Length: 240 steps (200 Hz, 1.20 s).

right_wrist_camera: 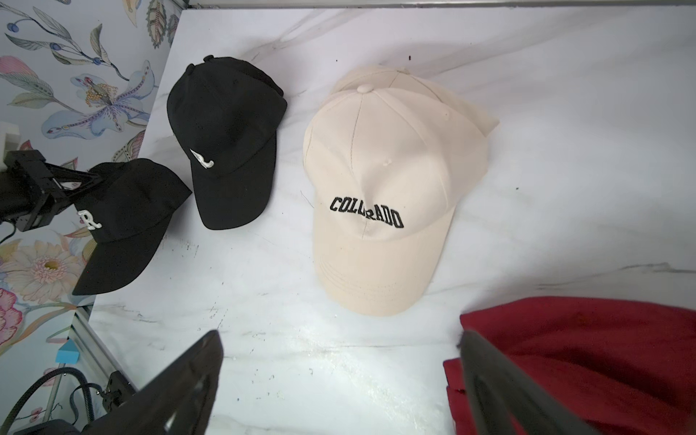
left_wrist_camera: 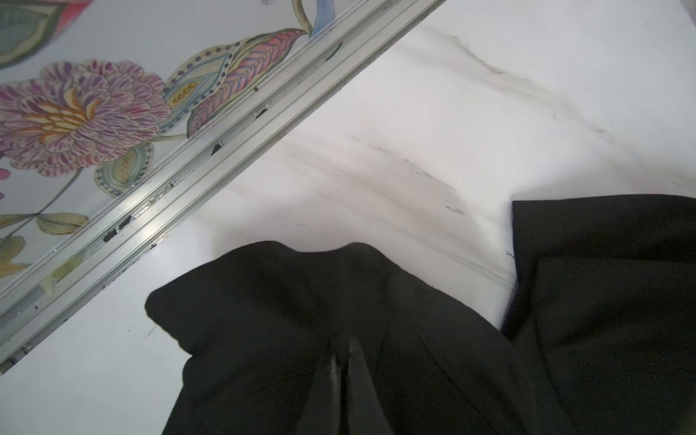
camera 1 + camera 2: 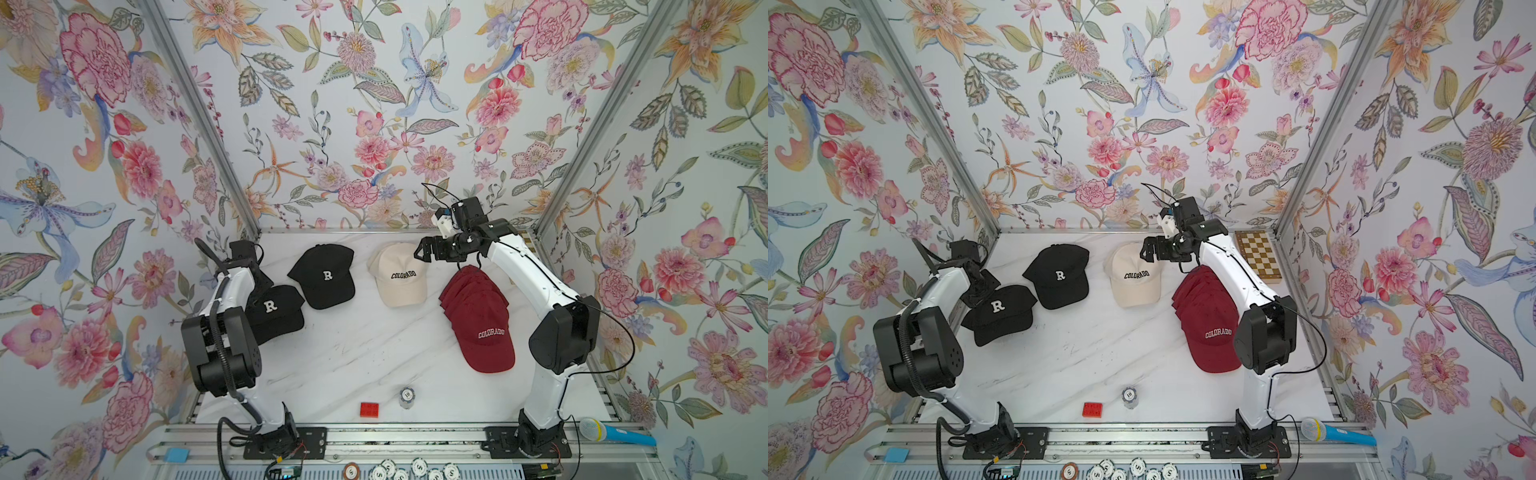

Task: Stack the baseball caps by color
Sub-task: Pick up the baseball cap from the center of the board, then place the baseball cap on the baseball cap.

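Four lots of headwear sit in a row across the bench point(image 3: 353, 357). At far left, the leftmost cap point(image 3: 272, 311) lies at the bench's edge, with the left gripper point(image 2: 343, 359) at its rear left. Just beside it, to the right and farther back, lies the second cap point(image 3: 324, 276). Right of that, the paired caps point(image 3: 401, 276) sit one on the other. Farthest right, the staggered stack point(image 3: 478, 324) runs from back to front. Near the front edge, a brick point(image 3: 370, 409) lies just left of a chip pile point(image 3: 407, 397).
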Tool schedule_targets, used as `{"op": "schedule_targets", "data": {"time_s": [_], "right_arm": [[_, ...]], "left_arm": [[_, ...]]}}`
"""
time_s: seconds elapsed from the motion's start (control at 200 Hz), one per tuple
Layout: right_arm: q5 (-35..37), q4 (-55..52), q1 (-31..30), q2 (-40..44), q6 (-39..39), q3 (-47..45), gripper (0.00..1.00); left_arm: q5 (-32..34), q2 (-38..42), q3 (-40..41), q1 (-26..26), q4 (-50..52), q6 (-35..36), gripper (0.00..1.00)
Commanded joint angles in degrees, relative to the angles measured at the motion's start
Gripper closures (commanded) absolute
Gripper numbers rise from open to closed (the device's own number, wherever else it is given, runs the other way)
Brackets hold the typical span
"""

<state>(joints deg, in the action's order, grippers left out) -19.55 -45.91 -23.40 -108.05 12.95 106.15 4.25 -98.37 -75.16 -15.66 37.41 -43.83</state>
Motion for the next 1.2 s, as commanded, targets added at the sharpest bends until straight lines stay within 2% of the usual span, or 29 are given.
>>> {"op": "schedule_targets", "data": {"time_s": [0.0, 0.385, 0.666, 0.686, 0.901, 1.196], "right_arm": [[-0.66, 4.31, -0.16, 3.48, 1.16, -2.82, 0.01], [-0.36, 5.13, -0.20, 7.27, 1.01, -6.23, 0.01], [0.78, 5.46, -0.15, 10.86, 0.89, -9.22, 0.01], [0.90, 5.52, -0.15, 11.19, 0.93, -9.54, 0.01], [1.86, 5.62, 0.10, 14.09, 0.66, -11.44, 0.01], [2.30, 6.27, 0.79, 19.42, 0.52, -16.16, 0.01]], "left_arm": [[-0.45, 2.46, -1.62, 0.97, 2.94, 1.39, 1.00], [-2.12, 6.30, 0.62, 3.66, 0.23, -0.02, 1.00], [-2.19, 8.31, -3.78, 5.46, 0.32, 0.19, 1.00], [-2.27, 10.18, -4.26, 5.63, 0.25, 0.16, 1.00], [-2.51, 11.47, -8.19, 9.05, 1.88, -0.96, 1.00], [-0.84, 14.03, -8.96, 14.86, 2.51, -4.31, 1.00]]}}
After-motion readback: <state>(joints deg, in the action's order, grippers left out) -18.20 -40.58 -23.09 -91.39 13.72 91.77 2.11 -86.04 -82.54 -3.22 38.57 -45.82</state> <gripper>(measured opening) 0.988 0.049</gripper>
